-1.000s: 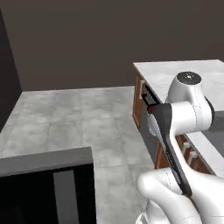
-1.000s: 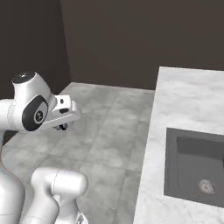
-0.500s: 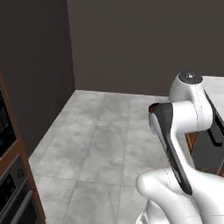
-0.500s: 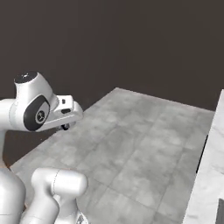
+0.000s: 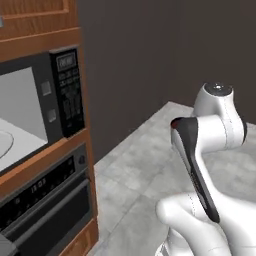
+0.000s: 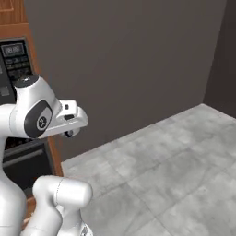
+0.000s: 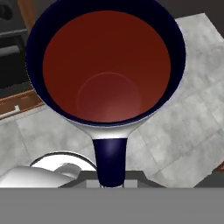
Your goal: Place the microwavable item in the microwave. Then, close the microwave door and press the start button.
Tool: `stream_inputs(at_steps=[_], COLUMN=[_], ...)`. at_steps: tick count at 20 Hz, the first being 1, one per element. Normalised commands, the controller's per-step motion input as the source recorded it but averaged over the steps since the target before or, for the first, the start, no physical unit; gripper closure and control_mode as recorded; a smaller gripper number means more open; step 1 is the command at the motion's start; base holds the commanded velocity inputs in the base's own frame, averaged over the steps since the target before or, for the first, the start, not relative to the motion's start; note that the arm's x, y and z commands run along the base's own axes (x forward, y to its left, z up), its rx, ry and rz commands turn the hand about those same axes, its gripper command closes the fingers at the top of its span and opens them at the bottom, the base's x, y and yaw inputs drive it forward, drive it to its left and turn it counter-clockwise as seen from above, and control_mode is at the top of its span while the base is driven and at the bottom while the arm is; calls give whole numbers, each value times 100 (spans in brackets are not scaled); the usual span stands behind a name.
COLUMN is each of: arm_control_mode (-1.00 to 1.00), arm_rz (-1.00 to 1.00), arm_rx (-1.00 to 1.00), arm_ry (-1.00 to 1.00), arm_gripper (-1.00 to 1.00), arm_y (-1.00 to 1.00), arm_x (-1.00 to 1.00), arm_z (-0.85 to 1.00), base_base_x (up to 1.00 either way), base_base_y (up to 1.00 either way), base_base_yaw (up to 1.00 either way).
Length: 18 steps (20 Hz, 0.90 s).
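Microwave (image 5: 35,115): seen at the far left of the left base view, set in a wooden cabinet, cavity open and light grey inside, with an edge of the glass turntable (image 5: 4,142) just visible. A clean entry is needed; a mug swung in too low could be knocked against the wooden ledge under the opening.
Control strip (image 5: 67,92): on the cavity's right side, keypad and display readable as shapes only. A wrong key could be pressed later, since the start button cannot be picked out from here.
Oven (image 5: 45,210): directly below the microwave, black with a bar handle. It could be mistaken for the target if the arm is brought in too low.
Microwave door: cannot be made out for sure in these views, so a swing into it is a risk.
Mug (image 7: 107,65): held out in front of the hand camera, red inside, upright as far as can be judged, well apart from the microwave over the grey floor.
Gripper (image 7: 109,177): apparently closed on the mug's dark blue handle (image 7: 110,155), though the fingertips are hidden. A hold by the handle alone could let the mug pivot or slip during the turn.
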Motion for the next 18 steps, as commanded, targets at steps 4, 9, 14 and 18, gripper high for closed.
stream_inputs(at_steps=[4, 9, 14, 18], arm_control_mode=[100, 100, 100, 100], arm_rz=[0, 0, 0, 0], arm_rx=[0, 0, 0, 0], arm_ry=[0, 0, 0, 0], arm_gripper=[100, 100, 100, 100], arm_y=[0, 0, 0, 0], arm_x=[0, 0, 0, 0], arm_z=[0, 0, 0, 0], base_base_x=[82, 91, -7, -34], base_base_y=[34, 38, 26, 0], base_base_yaw=[66, 58, 52, 54])
